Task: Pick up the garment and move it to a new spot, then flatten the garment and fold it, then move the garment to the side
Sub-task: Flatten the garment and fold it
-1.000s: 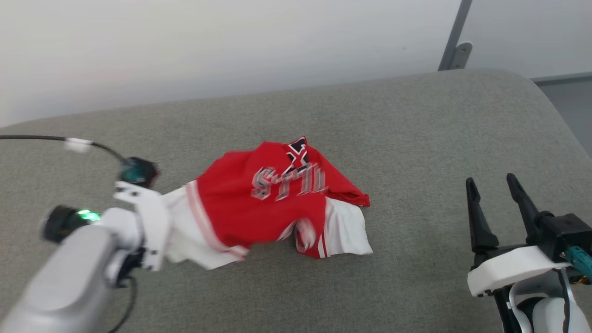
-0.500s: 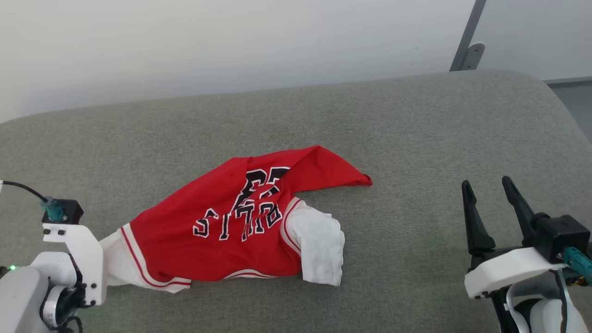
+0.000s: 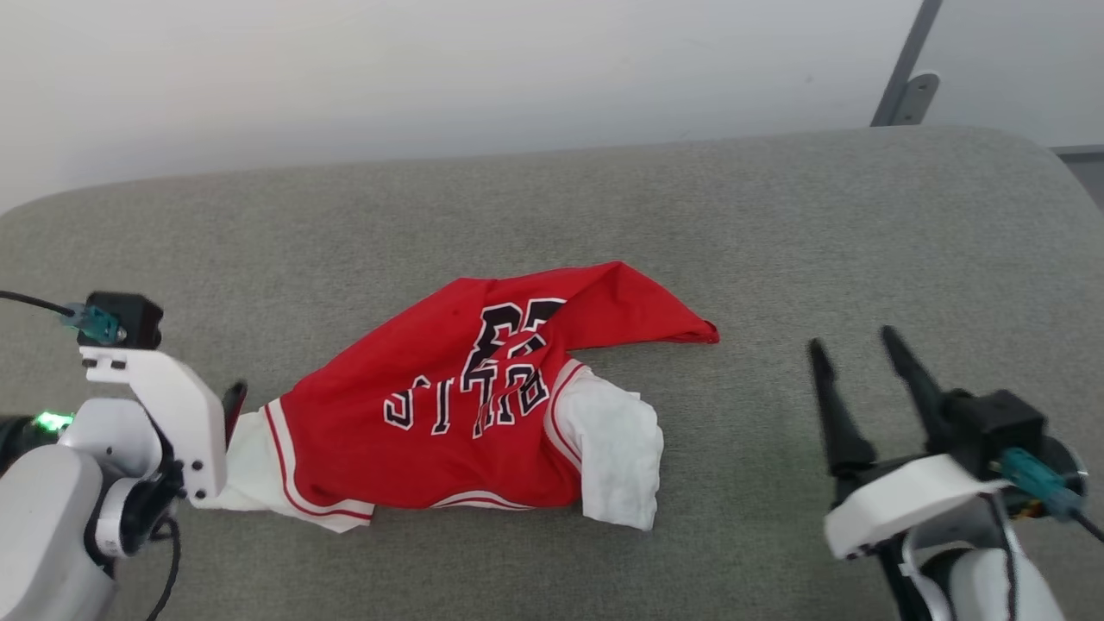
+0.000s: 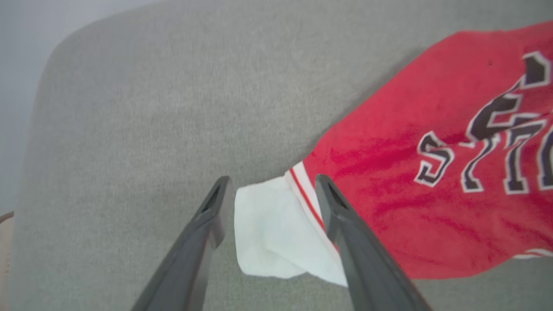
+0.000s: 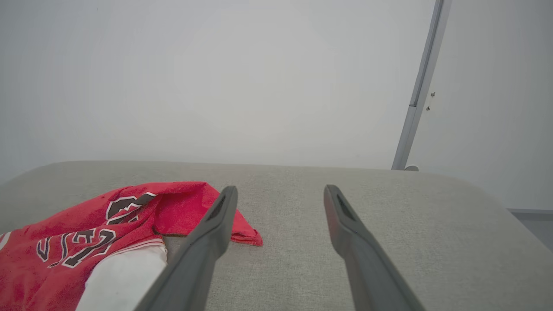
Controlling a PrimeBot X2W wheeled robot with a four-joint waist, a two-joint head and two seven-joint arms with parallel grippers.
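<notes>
Change since earlier: left gripper has let go of the white hem it was clamped on a moment ago; the garment, bunched a second ago, now lies spread out.
Garment: red, with black white-outlined lettering that reads upside down in the head view; it rests on the cushion at the centre of that view, running from 8 o'clock toward 2 o'clock.
Garment, white parts: one lining flap at its 8 o'clock end and another at 5 o'clock, each edged by a striped band.
Left gripper, jaws: released and parted, with the white flap lying between the two fingers; contact with the cloth cannot be told.
Right gripper: at 4 o'clock in the head view, jaws spread and grasping nothing, well apart from the garment's red tip.
Cushion: grey woven upholstery with rounded corners.
Post: grey metal, at 1 o'clock, against a pale wall.
</notes>
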